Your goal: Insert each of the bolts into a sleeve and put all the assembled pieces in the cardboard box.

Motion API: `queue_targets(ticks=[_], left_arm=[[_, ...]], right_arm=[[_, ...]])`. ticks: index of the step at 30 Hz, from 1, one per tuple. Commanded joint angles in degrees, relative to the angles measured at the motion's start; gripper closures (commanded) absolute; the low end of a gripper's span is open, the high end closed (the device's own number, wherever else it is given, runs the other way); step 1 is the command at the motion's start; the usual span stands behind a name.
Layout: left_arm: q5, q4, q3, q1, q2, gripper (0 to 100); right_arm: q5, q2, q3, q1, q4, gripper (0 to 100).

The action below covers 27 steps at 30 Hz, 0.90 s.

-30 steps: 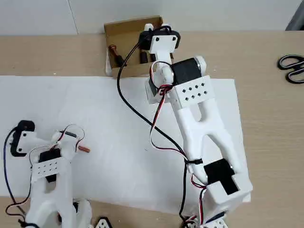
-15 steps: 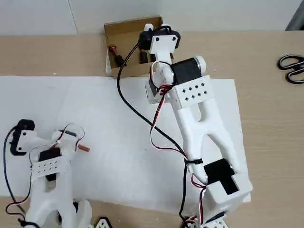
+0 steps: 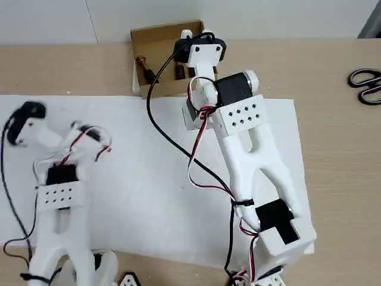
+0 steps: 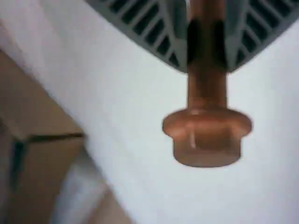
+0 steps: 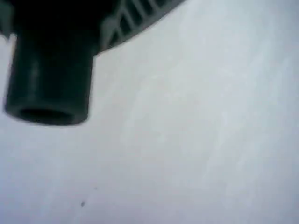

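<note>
One bolt (image 4: 207, 140), stiff and probably light and slick, is clamped by its shank in the left gripper (image 4: 207, 46); the right gripper (image 5: 51, 23) holds a rigid black sleeve (image 5: 49, 79).

The copper-coloured flanged bolt (image 4: 206, 121) runs between the left pincer's (image 4: 206, 46) grey ribbed fingers (image 4: 140, 23) and is cut off at the frame edge. The black cylindrical sleeve (image 5: 49, 79) is blurred, its held end lost in darkness. At the high view's top, a white arm (image 3: 202, 55) covers part of the open brown cardboard box (image 3: 152, 39); the dark pieces (image 3: 147, 72) inside are too small to count. At the right edge the black-handled scissors (image 3: 364, 83) are cut off.
</note>
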<state>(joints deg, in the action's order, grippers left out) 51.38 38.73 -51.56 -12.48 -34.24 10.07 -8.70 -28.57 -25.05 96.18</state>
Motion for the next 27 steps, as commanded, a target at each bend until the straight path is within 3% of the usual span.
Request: queue_targets(ticks=[1, 11, 22, 27], left_arm=[[-4.22, -0.70, 7.43, 2.37, -1.41, 99], [-19.34, -0.79, 23.08, 4.66, -1.41, 99], [-24.53, -0.53, 28.35, 10.11, -1.41, 99], [-27.69, 7.74, 25.27, 12.84, -0.88, 99]], right_arm=[[-0.18, 2.24, -0.35, -1.10, -1.01, 99.5], [2.55, 11.21, -0.26, -2.07, 0.66, 99.5], [2.55, 13.93, 0.00, -1.80, 2.07, 99.5], [2.55, 14.20, 4.22, 0.31, 1.98, 99.5]])
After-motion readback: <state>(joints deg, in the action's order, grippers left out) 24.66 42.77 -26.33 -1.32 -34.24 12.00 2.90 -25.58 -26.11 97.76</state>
